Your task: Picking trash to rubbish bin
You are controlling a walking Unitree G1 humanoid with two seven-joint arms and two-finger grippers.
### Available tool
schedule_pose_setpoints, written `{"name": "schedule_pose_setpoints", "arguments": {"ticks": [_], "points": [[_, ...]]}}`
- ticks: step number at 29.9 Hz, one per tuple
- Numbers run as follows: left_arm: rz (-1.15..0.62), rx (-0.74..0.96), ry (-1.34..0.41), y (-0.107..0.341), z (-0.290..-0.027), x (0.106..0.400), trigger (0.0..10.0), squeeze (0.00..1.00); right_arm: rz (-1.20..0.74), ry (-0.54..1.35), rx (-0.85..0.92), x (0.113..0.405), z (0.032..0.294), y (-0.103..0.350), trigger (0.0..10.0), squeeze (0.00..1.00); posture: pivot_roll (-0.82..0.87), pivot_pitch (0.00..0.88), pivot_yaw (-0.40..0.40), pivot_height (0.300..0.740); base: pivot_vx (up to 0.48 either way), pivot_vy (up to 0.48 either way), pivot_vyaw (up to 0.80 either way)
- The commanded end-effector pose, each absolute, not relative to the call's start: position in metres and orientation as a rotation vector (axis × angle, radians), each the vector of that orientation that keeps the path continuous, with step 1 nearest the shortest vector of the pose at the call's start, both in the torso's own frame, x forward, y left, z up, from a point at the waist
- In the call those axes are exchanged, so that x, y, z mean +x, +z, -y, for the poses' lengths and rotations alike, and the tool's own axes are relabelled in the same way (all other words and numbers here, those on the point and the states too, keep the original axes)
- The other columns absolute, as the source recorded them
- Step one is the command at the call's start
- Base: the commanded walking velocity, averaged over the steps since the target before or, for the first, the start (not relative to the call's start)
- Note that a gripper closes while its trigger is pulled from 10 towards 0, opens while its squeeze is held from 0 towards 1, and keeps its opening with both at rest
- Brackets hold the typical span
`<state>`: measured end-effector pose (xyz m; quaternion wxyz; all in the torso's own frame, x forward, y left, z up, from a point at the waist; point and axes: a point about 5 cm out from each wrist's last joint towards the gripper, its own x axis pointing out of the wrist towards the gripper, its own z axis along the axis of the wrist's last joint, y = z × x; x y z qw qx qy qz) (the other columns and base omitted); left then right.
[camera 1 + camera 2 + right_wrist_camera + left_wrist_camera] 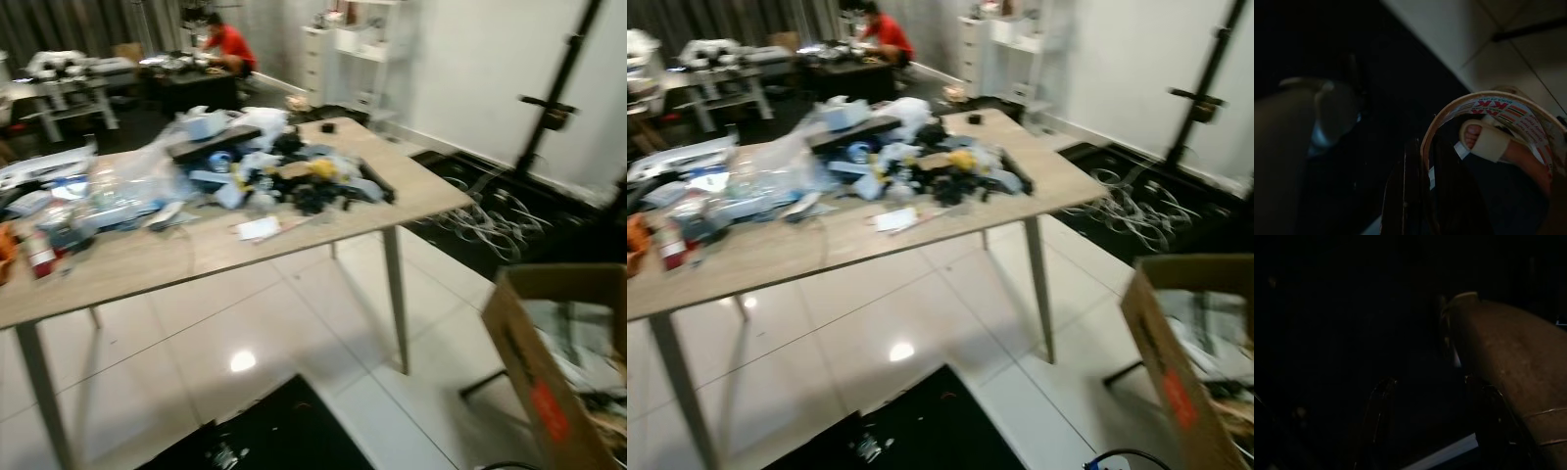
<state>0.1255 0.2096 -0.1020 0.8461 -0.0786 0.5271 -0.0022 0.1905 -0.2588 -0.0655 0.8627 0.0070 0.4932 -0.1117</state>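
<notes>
So in the left eye view there's a long light-wood table on thin grey legs (411, 201) standing on a glossy white tile floor (245, 323), and its top is buried under a messy heap of clear plastic bags, black and yellow bits and scrap paper (255, 166). A small white paper slip (259, 228) lies near the front edge, apart from the heap. Low on the right is an open brown cardboard box with an orange label on its side (534, 377), already holding some paper and junk. Way in the back a person in a red top (231, 45) sits at a dark desk. The right eye view is the same scene, a bit blurry, with a tangle of white cables (1136, 211) on the dark floor past the table. Left wrist view is nearly black, so I can't tell how the left gripper stands. In the right wrist view the right gripper (1422, 196) has its fingers pinching the rim of a tape roll ring with red and green print (1488, 110), and through the ring there's somebody's foot in a pale sandal (1491, 142).
</notes>
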Motion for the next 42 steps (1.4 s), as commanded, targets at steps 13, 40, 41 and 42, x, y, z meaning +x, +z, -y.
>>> {"name": "schedule_pose_setpoints", "arguments": {"ticks": [13,40,41,42], "points": [[-1.147,-0.203,-0.042,-0.107,-0.195,0.116,10.0,0.0,-1.017,-0.277,0.01,0.19,0.261,-0.065,10.0,0.0,-0.14,0.148,0.029,0.74,0.0,0.0,-0.74],[-1.177,-0.205,-0.051,-0.11,-0.196,0.106,10.0,0.0,-1.015,-0.3,-0.019,0.187,0.263,-0.066,10.0,0.0,-0.14,0.16,0.033,0.74,0.0,0.0,-0.74],[-1.181,-0.193,-0.063,-0.11,-0.195,0.106,10.0,0.0,-1.012,-0.298,-0.021,0.188,0.263,-0.066,10.0,0.0,-0.14,0.159,0.033,0.74,0.0,0.0,-0.74],[-1.181,-0.193,-0.063,-0.11,-0.195,0.106,10.0,0.0,-1.012,-0.298,-0.021,0.188,0.263,-0.066,10.0,0.0,-0.14,0.159,0.033,0.74,0.0,0.0,-0.74]]}}
